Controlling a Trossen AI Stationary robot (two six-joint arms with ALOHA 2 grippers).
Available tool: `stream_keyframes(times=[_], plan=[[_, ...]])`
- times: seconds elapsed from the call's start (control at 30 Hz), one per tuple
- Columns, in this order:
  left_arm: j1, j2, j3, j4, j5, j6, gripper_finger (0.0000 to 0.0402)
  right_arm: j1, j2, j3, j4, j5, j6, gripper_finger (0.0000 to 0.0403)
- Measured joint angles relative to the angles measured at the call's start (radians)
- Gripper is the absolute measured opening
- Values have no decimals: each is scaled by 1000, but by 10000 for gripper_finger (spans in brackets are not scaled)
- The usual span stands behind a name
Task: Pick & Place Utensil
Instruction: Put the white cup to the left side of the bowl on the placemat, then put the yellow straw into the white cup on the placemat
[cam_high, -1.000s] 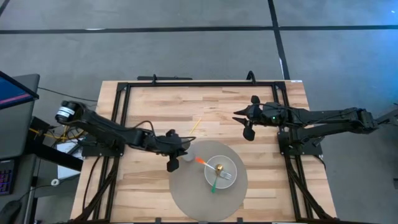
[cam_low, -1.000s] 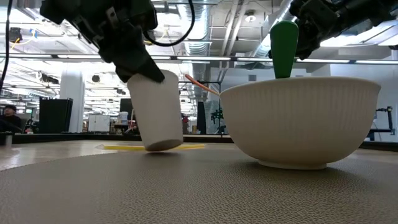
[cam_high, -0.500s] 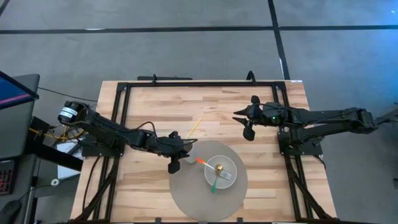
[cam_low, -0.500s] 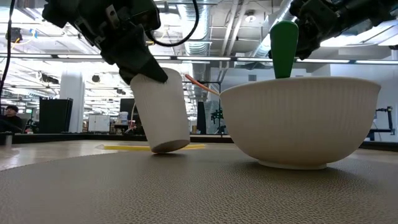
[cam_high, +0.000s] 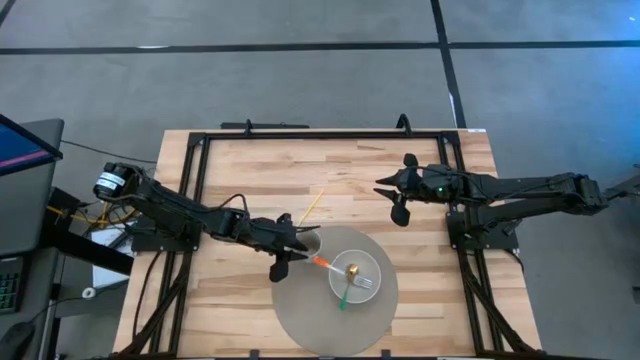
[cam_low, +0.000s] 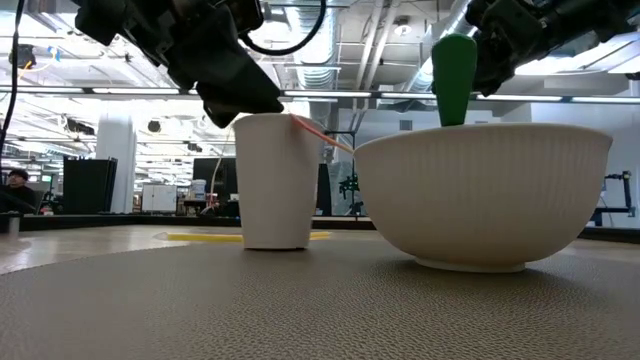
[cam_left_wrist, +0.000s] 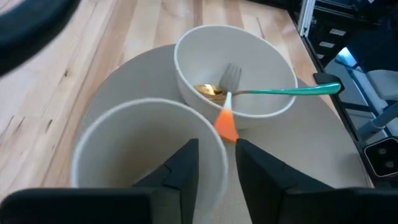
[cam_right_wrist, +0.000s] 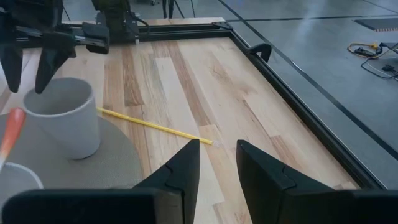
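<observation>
Light wooden tabletop (cam_high: 250, 170) noted, bordered by a black metal frame (cam_high: 320, 134). Round grey mat (cam_high: 310, 325) laid at 6 o'clock. Dark monitor (cam_high: 20, 150) seen off the 9 o'clock edge. Grey floor (cam_high: 300, 70) crossed by dark lines. Person (cam_low: 14, 180) glimpsed far behind.

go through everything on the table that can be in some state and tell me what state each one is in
Cup: upright on the round mat, empty.
Bowl: upright on the mat, holding an orange-handled fork and a green-handled gold spoon.
Orange-handled utensil: leaning on the bowl's rim.
Yellow stick: lying flat on the wood.
Left gripper: fingers straddling the cup's rim, parted.
Right gripper: raised over the table, open, empty.
</observation>
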Motion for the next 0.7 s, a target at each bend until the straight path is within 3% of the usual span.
stream_keyframes(times=[0.27,0.53,0.7], plan=[[0,-41,0,2,0,0,119,0,0,0,0,0,0,99],[0,-236,0,-14,-1,0,111,0,0,0,-1,0,0,99],[-3,-345,0,-113,-5,-9,111,0,0,0,-4,-8,0,99]])
